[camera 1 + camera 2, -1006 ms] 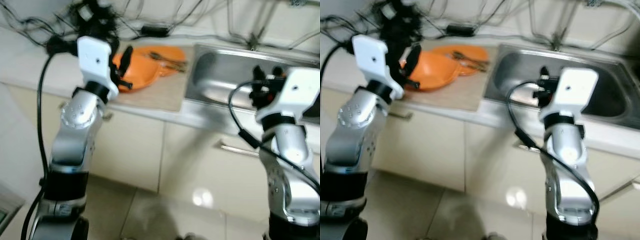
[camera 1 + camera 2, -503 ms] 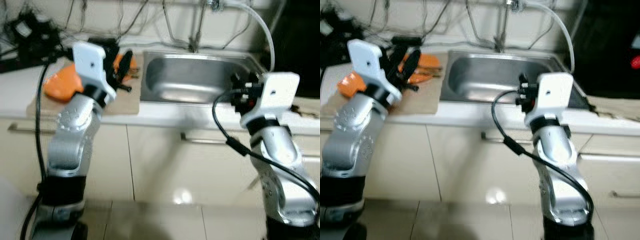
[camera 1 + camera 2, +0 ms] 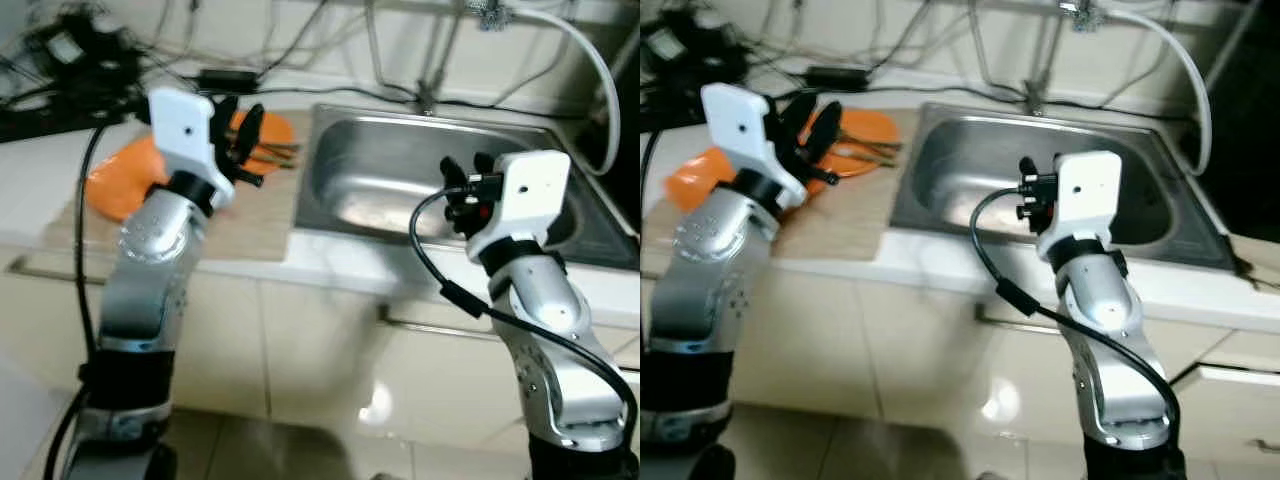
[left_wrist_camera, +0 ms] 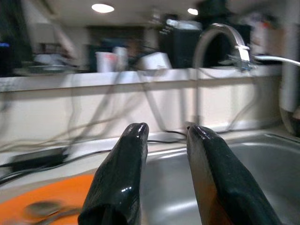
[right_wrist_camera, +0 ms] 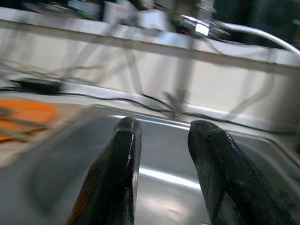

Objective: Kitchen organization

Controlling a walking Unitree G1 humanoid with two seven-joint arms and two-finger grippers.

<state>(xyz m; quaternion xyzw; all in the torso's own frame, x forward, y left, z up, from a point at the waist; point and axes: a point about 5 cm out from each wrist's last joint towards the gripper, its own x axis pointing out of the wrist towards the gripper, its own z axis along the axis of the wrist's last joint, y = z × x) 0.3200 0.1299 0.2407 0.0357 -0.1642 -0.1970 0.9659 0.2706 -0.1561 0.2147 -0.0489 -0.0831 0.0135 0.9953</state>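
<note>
An orange bowl [image 3: 118,186] lies upside down on a beige mat [image 3: 250,215] on the counter. Behind it an orange plate [image 3: 275,128] carries some utensils [image 3: 278,152]. Right of the mat is a steel sink [image 3: 400,190] with a tap [image 3: 430,95] at its back. My left gripper [image 3: 240,135] is raised over the mat, just in front of the plate, open and holding nothing. My right gripper [image 3: 465,175] hovers over the sink's front half, also open and empty. In the left wrist view the left fingertips [image 4: 136,133] point toward the sink and the tap.
Cables and a black power adapter [image 3: 230,75] run along the back of the counter. A white hose [image 3: 590,60] arcs down from the tap at the right. Cabinet fronts with a bar handle [image 3: 440,330] stand below the counter edge, above a glossy tiled floor.
The camera has swung and the whole scene shifted; the sink now sits nearer the centre. Both arms keep the same raised pose with fingers apart.
</note>
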